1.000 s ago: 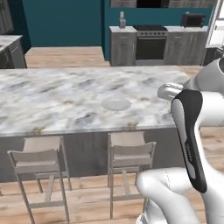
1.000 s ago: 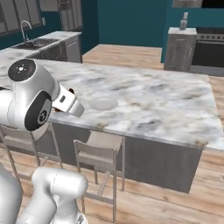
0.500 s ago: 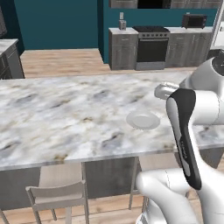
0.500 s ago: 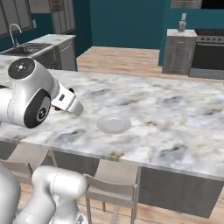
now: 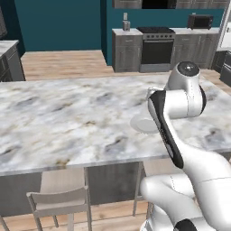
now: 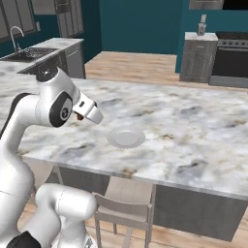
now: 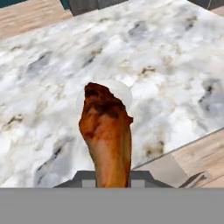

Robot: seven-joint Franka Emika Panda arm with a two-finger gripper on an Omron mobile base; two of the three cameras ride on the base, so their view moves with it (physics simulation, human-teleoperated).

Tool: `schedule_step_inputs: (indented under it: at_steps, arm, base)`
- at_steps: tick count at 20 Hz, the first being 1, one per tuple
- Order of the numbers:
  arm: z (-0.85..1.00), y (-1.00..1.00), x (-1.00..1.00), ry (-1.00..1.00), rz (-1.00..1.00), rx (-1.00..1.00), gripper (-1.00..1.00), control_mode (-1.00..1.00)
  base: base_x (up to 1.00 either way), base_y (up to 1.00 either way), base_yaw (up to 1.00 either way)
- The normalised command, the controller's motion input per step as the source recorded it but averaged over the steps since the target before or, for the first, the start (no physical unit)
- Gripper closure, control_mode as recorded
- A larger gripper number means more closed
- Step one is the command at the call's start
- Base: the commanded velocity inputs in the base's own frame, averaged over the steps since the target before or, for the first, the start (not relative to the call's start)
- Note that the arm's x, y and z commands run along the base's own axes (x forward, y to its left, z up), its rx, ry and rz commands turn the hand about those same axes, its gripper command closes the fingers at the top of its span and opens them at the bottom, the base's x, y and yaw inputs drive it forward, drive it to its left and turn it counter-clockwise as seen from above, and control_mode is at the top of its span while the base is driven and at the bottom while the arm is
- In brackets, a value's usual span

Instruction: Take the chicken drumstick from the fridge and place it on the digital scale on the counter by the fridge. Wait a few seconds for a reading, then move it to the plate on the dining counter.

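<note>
Since the earlier frames the whole scene has shifted in both base views: the base has driven, so the camera moved, not the furniture. The plate now sits closer and more central to the robot than it did half a second ago; the chairs have slid down to the bottom edge.

Landmark: the plate (image 6: pixel 126 138), a small round pale dish on the dining counter (image 6: pixel 193 131), near the counter's robot-side edge.

Left to right in the right base view: sink and tap on the far counter, well left of the plate; the white arm; the gripper (image 6: pixel 82 115), raised above the counter just left of the plate; the plate; bare marble to its right; the stove against the far wall beyond.

The gripper's jaws are drawn in narrow and clamp the chicken drumstick (image 7: pixel 106 131). In the hand view the drumstick's thin end sits down between the fingers and its thick, darker end points away from the hand. In the right base view only a small brown patch shows at the jaws.

Key relation: in the hand view the plate (image 7: pixel 124 89) lies straight beyond the thick end, along the drumstick's long axis, partly hidden behind the meat. Drumstick and plate are apart, not touching.

Judgement: the final leg is in hand; a short reach forward and down should lay the drumstick on the plate.
</note>
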Motion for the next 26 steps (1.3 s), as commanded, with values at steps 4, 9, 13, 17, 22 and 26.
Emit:
schedule_step_inputs:
  at_steps: [4,9,13,17,22,26]
  arm:
    - [-0.96,-0.24,0.69,0.06,0.00,0.00,1.00,-1.00]
    - [-0.75,-0.13,0.84,0.01,0.00,0.00,1.00,-1.00]
    - [-0.66,-0.12,0.93,0.01,0.00,0.00,1.00,-1.00]
    - [-0.49,-0.26,0.74,0.00,0.00,0.00,1.00,-1.00]
    - [-0.30,-0.22,0.31,0.00,0.03,0.00,1.00,-1.00]
    - [-0.27,-0.04,0.21,0.03,0.03,0.00,1.00,-1.00]
  base:
    - [0.00,0.00,0.00]
    - [0.00,0.00,0.00]
    - [0.00,0.00,0.00]
    - [0.00,0.00,0.00]
    - [0.00,0.00,0.00]
    - [0.00,0.00,0.00]
